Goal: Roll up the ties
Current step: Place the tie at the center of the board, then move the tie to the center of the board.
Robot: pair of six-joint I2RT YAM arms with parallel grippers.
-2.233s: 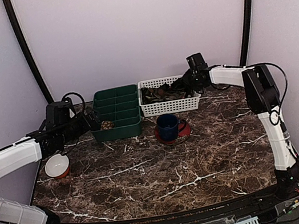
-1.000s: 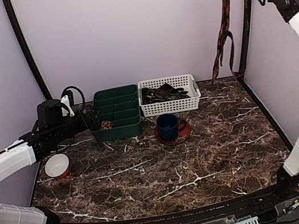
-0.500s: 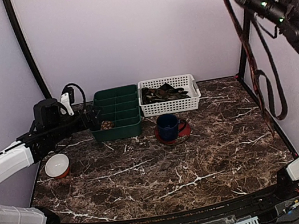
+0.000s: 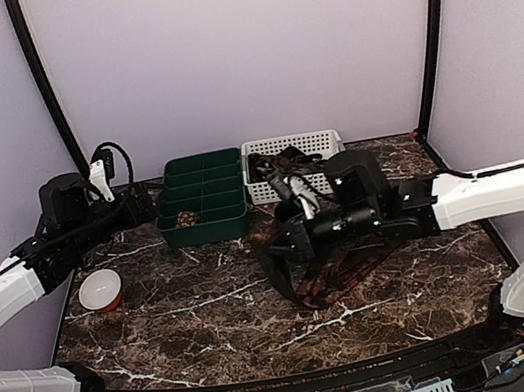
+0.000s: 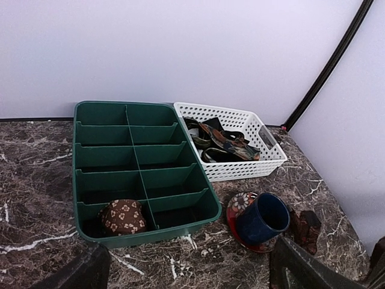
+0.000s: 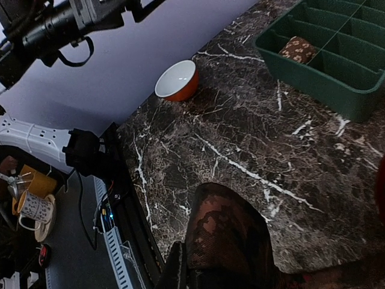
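My right gripper (image 4: 283,245) is over the middle of the table, shut on a dark patterned tie (image 4: 309,279) that droops in loops onto the marble. In the right wrist view the tie (image 6: 228,232) fills the space at my gripper (image 6: 221,278). A rolled brown tie (image 4: 186,218) sits in the near left compartment of the green tray (image 4: 209,228); it also shows in the left wrist view (image 5: 122,217). More ties (image 5: 222,138) lie in the white basket (image 4: 335,179). My left gripper (image 4: 147,208) is open and empty, left of the tray.
A blue mug (image 5: 263,218) on a red saucer (image 5: 239,208) stands in front of the basket; my right arm hides it from above. An orange bowl (image 4: 101,290) sits at the left edge. Black posts stand at the back corners.
My right arm has come down from high at the right to the table's middle, and the hanging tie now lies partly on the marble. My left arm has drawn back slightly.
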